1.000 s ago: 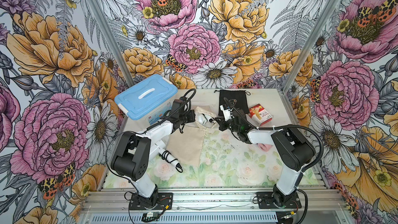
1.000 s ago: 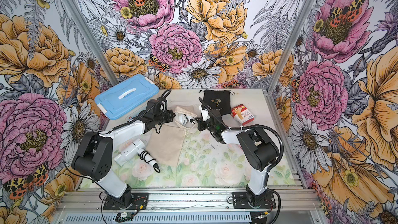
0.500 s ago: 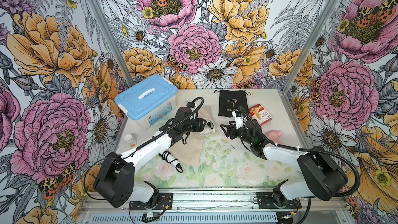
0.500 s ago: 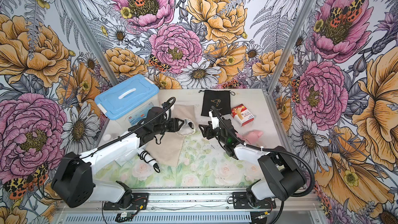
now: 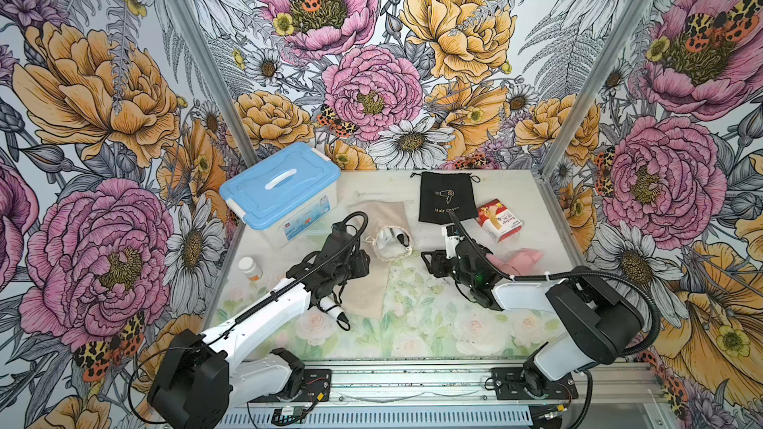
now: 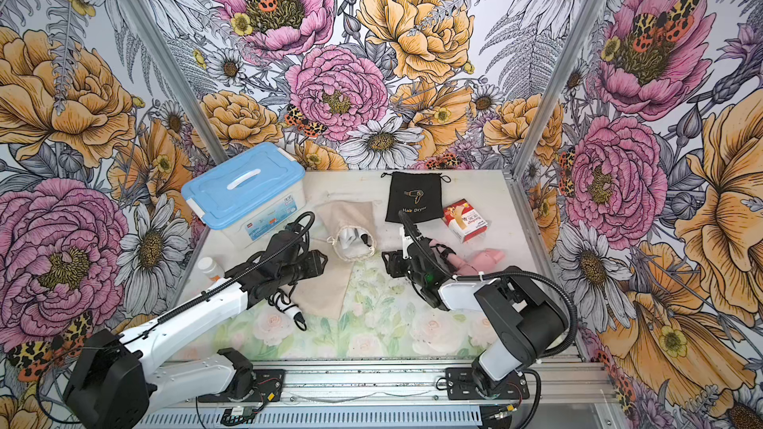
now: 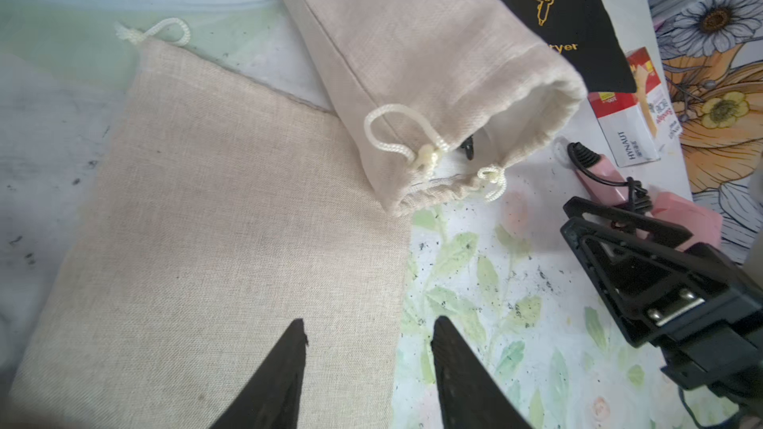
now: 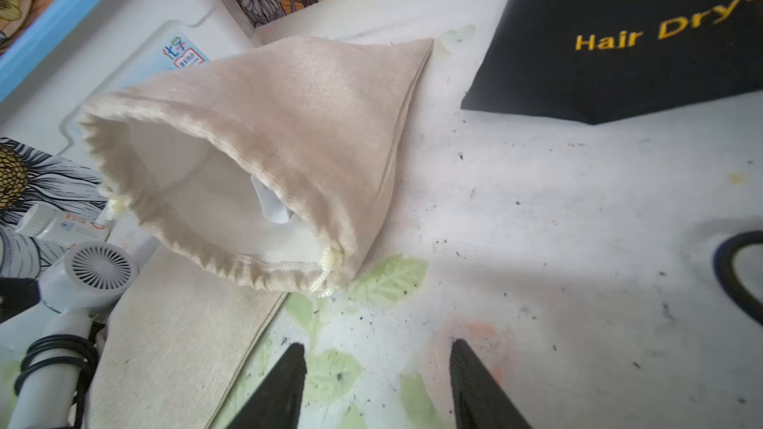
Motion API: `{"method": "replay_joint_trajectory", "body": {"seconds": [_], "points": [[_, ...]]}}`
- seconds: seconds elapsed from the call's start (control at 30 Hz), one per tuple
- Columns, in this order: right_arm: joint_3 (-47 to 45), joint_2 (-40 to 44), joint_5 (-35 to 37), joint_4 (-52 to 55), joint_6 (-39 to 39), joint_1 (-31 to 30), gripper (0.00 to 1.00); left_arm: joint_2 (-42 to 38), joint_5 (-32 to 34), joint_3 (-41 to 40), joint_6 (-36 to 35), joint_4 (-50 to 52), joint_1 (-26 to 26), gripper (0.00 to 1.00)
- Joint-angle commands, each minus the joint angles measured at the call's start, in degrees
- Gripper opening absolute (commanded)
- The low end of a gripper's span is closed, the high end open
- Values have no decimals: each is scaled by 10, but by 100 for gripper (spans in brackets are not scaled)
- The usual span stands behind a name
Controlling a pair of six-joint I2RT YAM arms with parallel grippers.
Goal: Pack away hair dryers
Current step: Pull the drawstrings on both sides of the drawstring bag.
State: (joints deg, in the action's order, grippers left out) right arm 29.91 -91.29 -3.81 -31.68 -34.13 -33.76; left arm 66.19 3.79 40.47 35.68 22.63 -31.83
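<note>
Left gripper [image 7: 370,321] is hovering over a flat beige drawstring pouch [image 7: 206,241] lying mid-table, jaws spread, nothing between them. Right gripper [image 8: 377,344] is hanging over bare table [image 5: 433,323] just right of centre, jaws likewise spread and empty; the two grippers are facing each other in both top views, apart. Between and just behind them a second beige pouch [image 5: 386,220] is lying with its mouth gaping toward the front edge; one white hair dryer [image 8: 270,204] is sitting inside it, only partly showing through the mouth. A second white hair dryer [image 8: 86,278], black cord wound round its handle, is lying on the table at the left side of the flat pouch, mostly hidden under the left arm in a top view. The pink hair dryer [image 5: 520,260] is lying toward the right edge, behind the right arm, outside any pouch. A black "Hair Dryer" pouch [image 5: 446,196] is lying flat at the back edge; a red-and-white carton [image 5: 499,220] is sitting just to its right. A blue-lidded storage box [image 5: 280,187] is occupying the back left corner, and a small white bottle [image 5: 249,268] is standing by the left edge.
</note>
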Motion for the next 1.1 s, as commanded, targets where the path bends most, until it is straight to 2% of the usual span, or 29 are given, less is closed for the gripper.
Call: {"method": "replay_joint_trajectory", "body": {"seconds": [0.0, 0.2, 0.4, 0.7, 0.83, 1.07], "points": [[14, -21, 29, -37, -38, -10, 53, -3, 11, -2, 12, -14, 21, 50], [43, -41, 53, -21, -47, -36, 48, 8, -64, -5, 30, -65, 76, 49], [75, -59, 91, 15, -60, -69, 48, 23, -87, 4, 36, -82, 84, 49], [137, -107, 112, 83, -90, -80, 47, 24, -107, 1, 36, -112, 92, 49], [156, -127, 108, 98, -99, -80, 40, 22, -116, -1, 33, -118, 99, 49], [170, -138, 98, 89, -81, -77, 9, 24, -128, -12, 30, -138, 111, 49]]}}
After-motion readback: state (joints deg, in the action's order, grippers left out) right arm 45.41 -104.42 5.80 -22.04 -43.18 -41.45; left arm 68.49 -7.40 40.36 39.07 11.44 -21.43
